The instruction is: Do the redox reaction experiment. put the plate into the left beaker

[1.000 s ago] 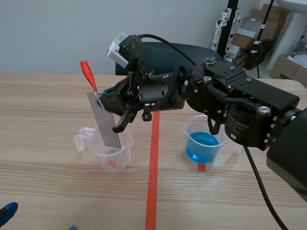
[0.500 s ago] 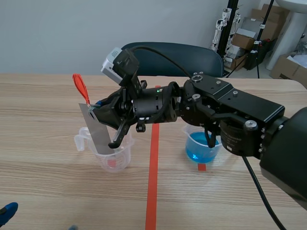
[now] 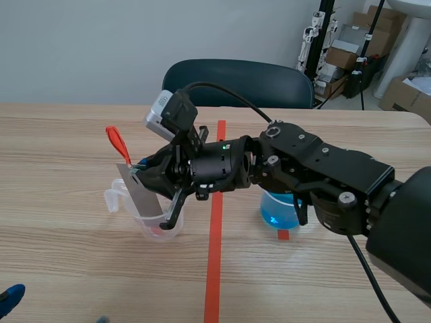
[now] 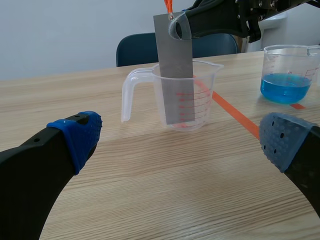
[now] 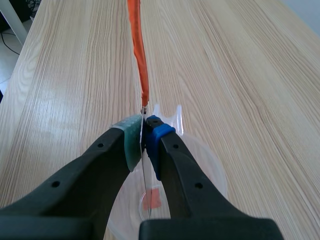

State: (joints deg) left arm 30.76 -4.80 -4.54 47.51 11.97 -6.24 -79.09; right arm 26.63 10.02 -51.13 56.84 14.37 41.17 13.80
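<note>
The right gripper [image 5: 144,137] reaches in from the right, across the tape line [image 3: 214,269], and is clamped on the top edge of the plate [image 4: 175,65], just below its orange strip [image 5: 137,50]. Held this way, the grey sheet hangs from the pads and can go in endwise. Its lower end is already down inside the left beaker [image 4: 200,90], and the top leans a little to the left. I cannot tell whether the bottom edge touches the beaker's floor. Gripping so high probably serves to hold the fingers above the rim as the plate goes down. The left gripper [image 4: 180,140] sits low over the near left of the table [image 3: 67,269], its fingers wide apart and holding nothing, seemingly parked out of the way. The right beaker [image 3: 283,212], with blue liquid, stands right of the line, partly behind the arm, and looks to have no part in this step.
</note>
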